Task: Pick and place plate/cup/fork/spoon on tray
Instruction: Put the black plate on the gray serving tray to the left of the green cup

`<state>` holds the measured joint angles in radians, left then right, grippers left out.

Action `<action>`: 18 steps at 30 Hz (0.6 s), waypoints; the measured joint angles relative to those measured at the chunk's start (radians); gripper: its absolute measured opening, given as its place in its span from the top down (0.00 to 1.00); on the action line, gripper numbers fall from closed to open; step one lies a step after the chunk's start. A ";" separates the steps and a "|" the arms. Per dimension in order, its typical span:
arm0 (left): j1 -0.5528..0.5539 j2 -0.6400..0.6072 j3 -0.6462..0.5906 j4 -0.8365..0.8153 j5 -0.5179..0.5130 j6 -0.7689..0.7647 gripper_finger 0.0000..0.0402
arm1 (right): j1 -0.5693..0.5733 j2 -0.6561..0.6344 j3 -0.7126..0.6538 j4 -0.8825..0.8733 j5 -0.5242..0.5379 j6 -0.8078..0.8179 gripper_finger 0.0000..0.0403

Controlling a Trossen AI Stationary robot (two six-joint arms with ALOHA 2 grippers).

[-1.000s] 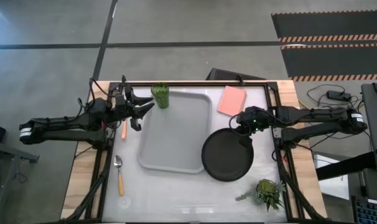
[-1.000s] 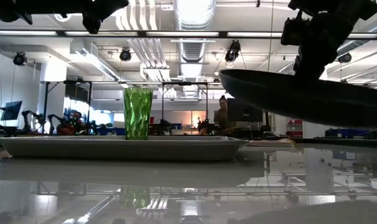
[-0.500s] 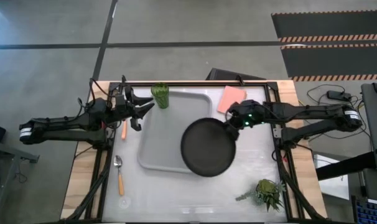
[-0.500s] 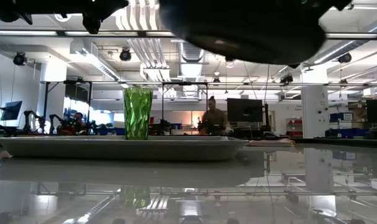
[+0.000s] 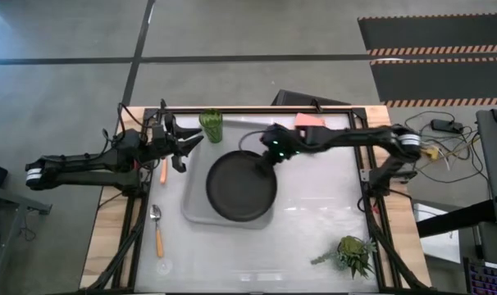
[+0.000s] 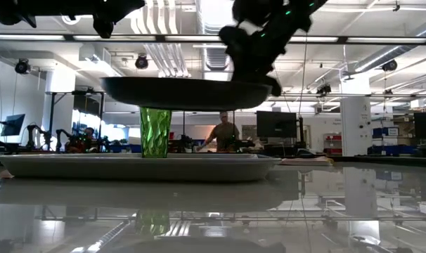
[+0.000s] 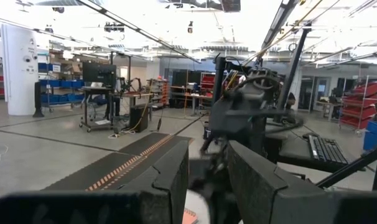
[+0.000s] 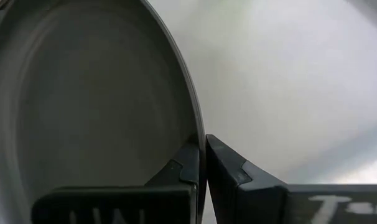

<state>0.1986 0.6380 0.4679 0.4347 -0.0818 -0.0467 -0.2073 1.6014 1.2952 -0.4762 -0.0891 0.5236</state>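
Plate (image 5: 240, 186) is hanging above the tray (image 5: 198, 209) in the high view, covering the tray's right half, with the right claw (image 5: 269, 156) pinching its rim at the far right edge. Only the low view is showing the gap: there the plate (image 6: 185, 93) is floating level and well clear of the tray (image 6: 136, 167), the right claw (image 6: 259, 67) reaching down to its rim from above. The right wrist view is giving the grip itself, with the two dark fingers (image 8: 229, 177) closed narrowly on the plate's (image 8: 83, 124) raised rim, one inside and one outside.

The cup (image 5: 211, 125) is standing upright at the tray's far left corner; in the low view the cup (image 6: 155, 132) is showing beneath the plate, its top hidden behind the plate's edge. The left claw (image 5: 191, 146) is waiting just left of the tray, near the cup, its fingers slightly open. The fork (image 5: 163, 170) is lying on the bench (image 5: 330, 213) partly under the left arm, and the spoon (image 5: 157, 229) is lying nearer the front, both left of the tray. A pink pad (image 5: 310, 120) is peeking out behind the right arm, and a small plant (image 5: 353, 254) is sitting at the bench's front right corner. A person (image 6: 223, 135) is standing in the room beyond.
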 joint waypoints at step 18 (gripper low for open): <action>0.000 -0.011 0.000 -0.003 0.000 0.000 0.77 | -0.081 0.282 0.186 0.013 -0.017 -0.059 0.98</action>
<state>0.1982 0.6270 0.4679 0.4316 -0.0818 -0.0463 -0.2886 1.8839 1.4813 -0.4629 -0.1065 0.4641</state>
